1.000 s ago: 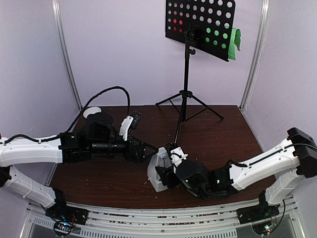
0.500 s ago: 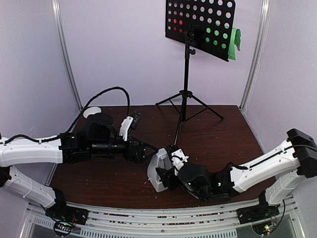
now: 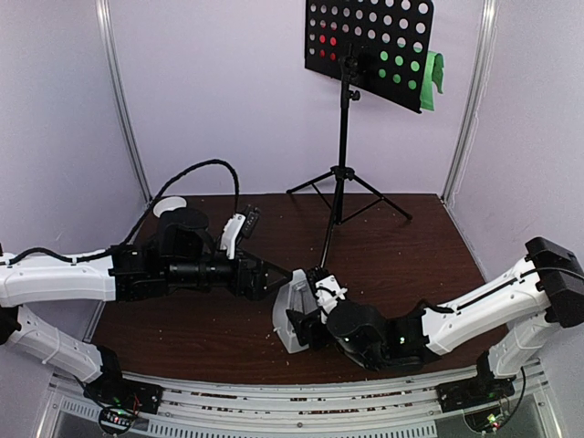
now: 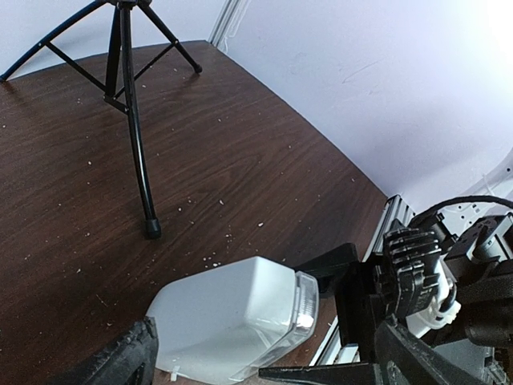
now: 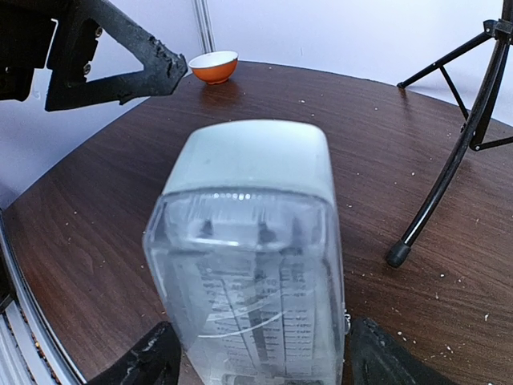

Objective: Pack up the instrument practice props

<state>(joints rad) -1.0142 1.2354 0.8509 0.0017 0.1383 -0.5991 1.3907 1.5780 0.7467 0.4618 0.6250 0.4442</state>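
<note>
1. The metronome [image 3: 290, 315] is at lower centre of the top view, on or just above the table [image 3: 411, 246], between the right gripper's [image 5: 256, 357] fingers. I cannot tell whether they pinch it or only flank it. With a slack hold, a lift could slide up its tapered sides and drop it.
2. The left gripper [image 3: 272, 276], spread wide and holding nothing, hovers just left of the metronome's top. With 2 arms crowding 1 spot, closing in could clash fingers or tip it.
3. A squeeze on the clear cover [image 5: 256, 305] might pop it loose.
4. The stand's [image 3: 344, 137] foot [image 5: 397, 255] is near, at centre right of the right wrist view. A swing that way could catch the leg and topple the stand.
5. The bowl [image 5: 213, 66], at the upper left there, is well apart, so it is unlikely to be hit.
</note>
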